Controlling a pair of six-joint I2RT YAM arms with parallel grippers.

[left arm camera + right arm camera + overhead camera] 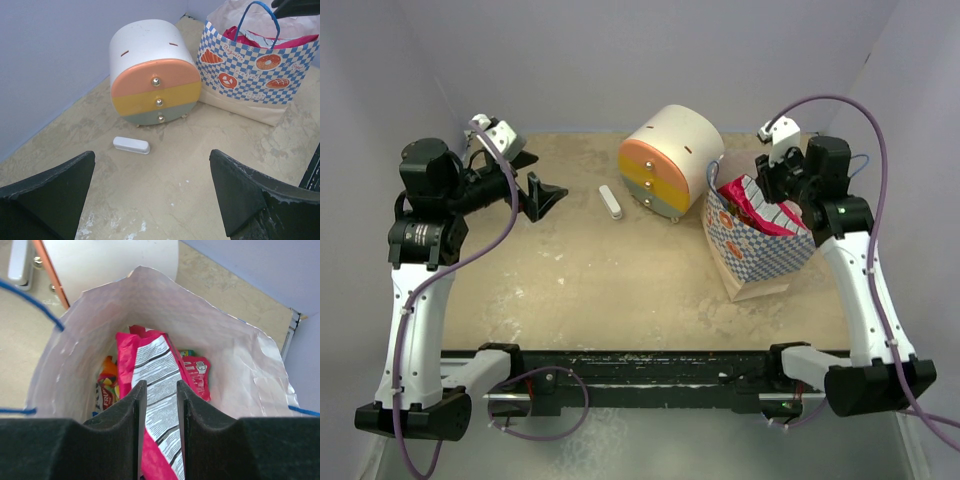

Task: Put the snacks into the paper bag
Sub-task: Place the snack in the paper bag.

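The paper bag (760, 255) stands at the right of the table, checkered band facing out (250, 75), its mouth wide below the right wrist camera (150, 285). Snacks lie inside it: a long pink packet (155, 370) with white print stands up out of the top (757, 205), beside an orange-yellow packet (106, 382) and a small red one (198, 372). My right gripper (160, 385) hangs above the bag's mouth (788, 203), its jaws a narrow gap apart with the pink packet showing through and under them. My left gripper (542, 178) is open wide and empty at the far left (152, 160).
A cream round drawer unit (670, 160) with orange, yellow and grey fronts (152, 75) stands just left of the bag. A small white stick-shaped object (610, 201) lies on the tabletop in front of it (131, 145). Grey walls close the back and both sides.
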